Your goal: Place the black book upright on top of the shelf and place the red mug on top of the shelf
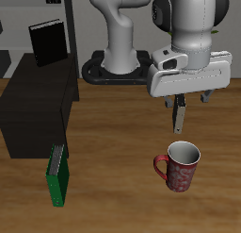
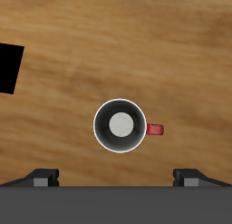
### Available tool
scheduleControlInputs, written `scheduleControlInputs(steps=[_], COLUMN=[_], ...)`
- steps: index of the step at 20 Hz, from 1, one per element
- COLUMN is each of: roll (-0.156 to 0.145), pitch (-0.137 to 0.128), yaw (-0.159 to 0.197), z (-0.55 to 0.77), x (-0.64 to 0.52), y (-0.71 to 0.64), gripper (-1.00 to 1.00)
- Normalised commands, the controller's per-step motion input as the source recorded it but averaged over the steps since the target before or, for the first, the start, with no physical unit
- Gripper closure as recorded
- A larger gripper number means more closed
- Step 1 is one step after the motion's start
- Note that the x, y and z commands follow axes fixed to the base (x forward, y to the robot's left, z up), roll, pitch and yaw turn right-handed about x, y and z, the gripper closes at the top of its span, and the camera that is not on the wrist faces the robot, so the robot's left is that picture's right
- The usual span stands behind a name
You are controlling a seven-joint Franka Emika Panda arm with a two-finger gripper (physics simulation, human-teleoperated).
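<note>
Exterior view: black book stands upright on the shelf. Gripper, jaws spread and empty, hangs right above the red mug on the table, likely lined up for a rim grasp.

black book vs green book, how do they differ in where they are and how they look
The black book stands upright on top of the shelf; the green book stands on the table in front of the shelf. The black book shows its plain dark cover to the exterior view, while the green book shows its green cover, with its own grey-white page edges visible at the top. Both are upright and apart from the gripper.
</note>
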Motion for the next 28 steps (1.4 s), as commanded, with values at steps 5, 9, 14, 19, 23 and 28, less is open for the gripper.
scheduleControlInputs(steps=[5,9,14,19,23,28], roll=[0.011,-0.017,-0.002,-0.046,-0.084,0.036], pitch=[-0.021,-0.017,0.006,0.004,-0.103,-0.053], yaw=[0.014,-0.001,0.012,-0.021,-0.007,0.011], z=[-0.08,-0.16,-0.19,-0.34,-0.25,-0.20], x=[0.16,0.22,0.18,0.04,-0.14,-0.10], y=[0.10,-0.03,-0.03,0.13,0.26,0.34], gripper=[-1.00,-1.00,-1.00,-1.00,-1.00,-1.00])
